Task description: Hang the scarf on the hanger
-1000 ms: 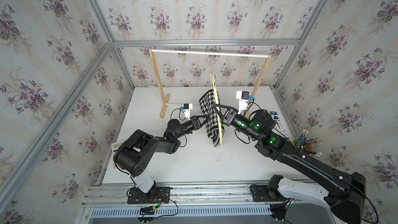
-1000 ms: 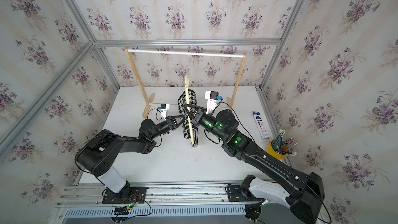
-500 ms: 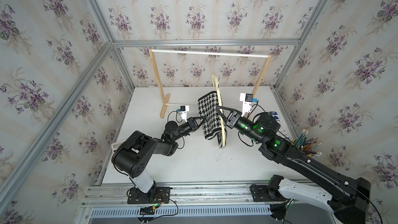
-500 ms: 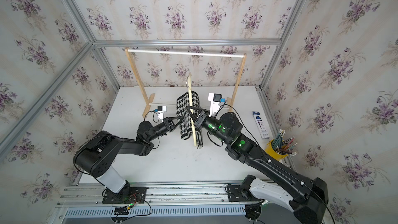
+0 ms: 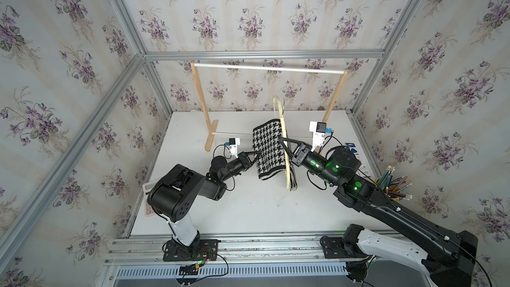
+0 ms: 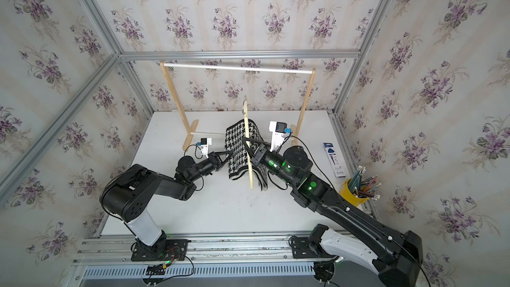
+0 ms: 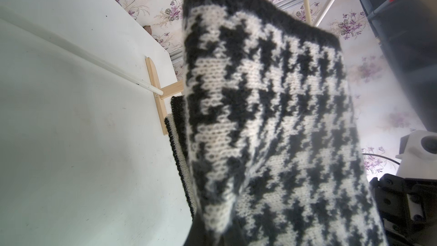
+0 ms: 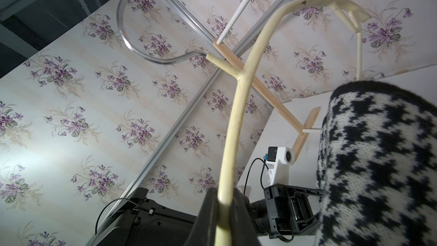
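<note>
- Right gripper (image 8: 221, 209), nearest: jaws pressed onto the thin, cream, curved, plastic-looking hanger with a silver wire hook (image 5: 287, 167), holding it edge-on above the white table (image 5: 248, 211).
- Left gripper (image 5: 256, 154), at 9 o'clock of the hanger: pinching the black-and-white houndstooth knitted scarf (image 5: 269, 147).
- Scarf lies draped over the hanger's slim lower bar, one fall on each side.
- Judgement: draping looks nearly done. What is left is to release the cloth and perhaps even the ends.
- Far, 12 o'clock: wooden rack with white rod (image 5: 269, 68).

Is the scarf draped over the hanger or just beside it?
Draped: the scarf folds over the hanger, cloth falling on both its sides in both top views.
</note>
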Controlling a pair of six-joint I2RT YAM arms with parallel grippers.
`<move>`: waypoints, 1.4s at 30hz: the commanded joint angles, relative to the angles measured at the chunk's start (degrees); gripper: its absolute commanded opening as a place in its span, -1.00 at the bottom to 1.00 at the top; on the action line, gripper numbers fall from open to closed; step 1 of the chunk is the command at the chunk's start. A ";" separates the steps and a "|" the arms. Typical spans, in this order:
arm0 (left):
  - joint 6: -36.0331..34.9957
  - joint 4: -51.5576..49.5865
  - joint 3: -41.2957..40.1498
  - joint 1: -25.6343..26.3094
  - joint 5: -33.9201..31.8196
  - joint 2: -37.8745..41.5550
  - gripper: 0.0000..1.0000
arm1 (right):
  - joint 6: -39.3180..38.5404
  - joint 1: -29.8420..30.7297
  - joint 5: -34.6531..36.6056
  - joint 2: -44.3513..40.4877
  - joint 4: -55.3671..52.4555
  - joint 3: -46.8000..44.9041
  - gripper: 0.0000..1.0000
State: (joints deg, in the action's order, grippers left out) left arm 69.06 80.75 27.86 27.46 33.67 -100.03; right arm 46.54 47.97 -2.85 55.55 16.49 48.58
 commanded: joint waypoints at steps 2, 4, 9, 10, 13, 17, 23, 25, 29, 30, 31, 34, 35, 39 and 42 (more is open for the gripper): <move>-1.11 0.63 -0.13 -0.11 -1.11 -0.42 -1.00 | -1.02 0.02 0.48 -0.18 5.39 0.64 -1.00; -1.13 0.64 -0.16 -0.06 -1.06 -0.43 -1.00 | -0.94 0.02 0.48 -0.14 5.50 0.64 -1.00; -1.61 0.59 -0.60 -0.13 -1.12 -0.71 -1.00 | -0.93 0.02 0.57 -0.09 5.57 0.64 -1.00; -1.71 0.65 -0.70 -0.08 -1.15 -0.92 -1.00 | -0.93 0.01 0.48 -0.09 5.57 0.72 -1.00; -1.82 0.63 -1.00 -0.04 -1.15 -1.64 -1.00 | -0.93 0.02 0.42 -0.18 5.66 0.81 -1.00; -1.90 0.63 -1.11 -0.04 -1.07 -2.19 -1.00 | -0.93 0.02 0.54 -0.27 5.66 0.82 -1.00; -1.68 0.71 -0.54 0.20 -0.90 -1.50 -1.00 | -0.68 0.02 0.28 -0.01 6.13 0.51 -1.00; -1.60 0.64 -0.08 0.54 -0.91 -1.67 -1.00 | -0.63 0.02 0.26 0.13 6.33 0.47 -1.00; -1.32 0.62 0.78 1.58 -0.81 -3.02 -1.00 | -0.58 0.02 0.10 0.26 6.60 0.55 -1.00; -1.15 0.60 1.20 1.93 -0.75 -3.49 -1.00 | -0.53 0.02 0.12 0.28 6.69 0.55 -1.00; -0.99 0.61 1.65 2.35 -0.77 -4.05 -1.00 | -0.50 0.02 0.08 0.34 6.77 0.55 -1.00; -0.55 0.64 3.10 3.63 -0.89 -5.88 -1.00 | -0.24 0.00 -0.41 0.72 7.25 0.85 -1.00; -0.42 0.64 3.49 3.99 -0.93 -6.43 -1.00 | -0.15 0.02 -0.66 0.92 7.32 1.04 -1.00; 0.04 0.63 4.11 4.59 -1.38 -8.01 -1.00 | -0.05 0.02 -1.27 1.53 7.64 1.52 -1.00; 0.21 0.64 4.22 4.79 -1.40 -8.19 -1.00 | -0.05 0.02 -1.36 1.62 7.74 1.52 -1.00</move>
State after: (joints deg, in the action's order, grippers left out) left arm 69.12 81.30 31.83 32.10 32.84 -107.96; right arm 47.42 47.97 -3.68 57.23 16.80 49.28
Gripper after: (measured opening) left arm 0.080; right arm 0.126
